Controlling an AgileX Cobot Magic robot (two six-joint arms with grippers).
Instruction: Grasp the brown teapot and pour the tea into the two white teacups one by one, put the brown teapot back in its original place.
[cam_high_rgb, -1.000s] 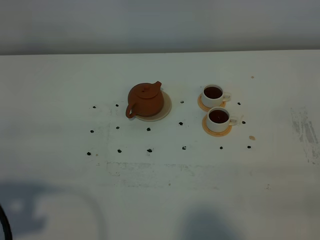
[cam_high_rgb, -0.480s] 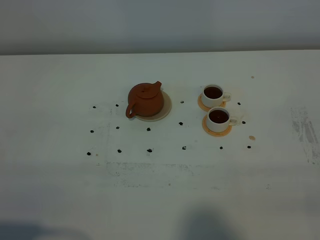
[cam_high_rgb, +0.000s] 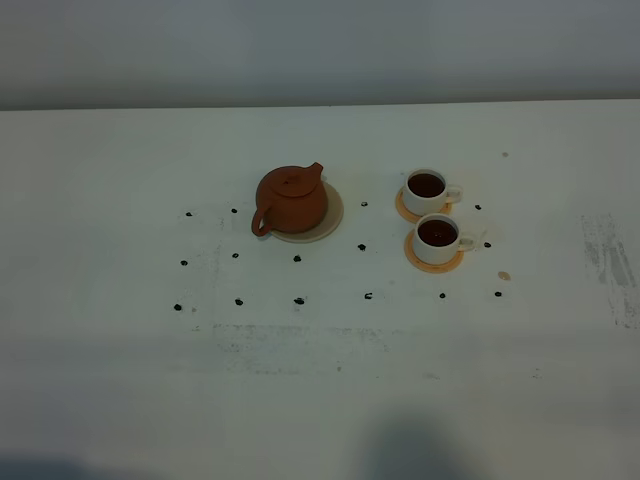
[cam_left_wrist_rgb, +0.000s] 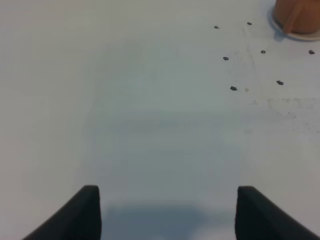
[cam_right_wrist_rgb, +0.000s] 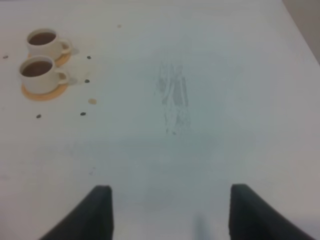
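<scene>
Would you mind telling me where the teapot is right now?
In the exterior high view, the teapot sits on its beige saucer just left of centre on the table, with the two teacups to its right.

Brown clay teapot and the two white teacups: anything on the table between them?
Only small black dots on bare white table lie between the squat reddish-brown clay teapot and the two white ceramic teacups, per the exterior high view.
</scene>
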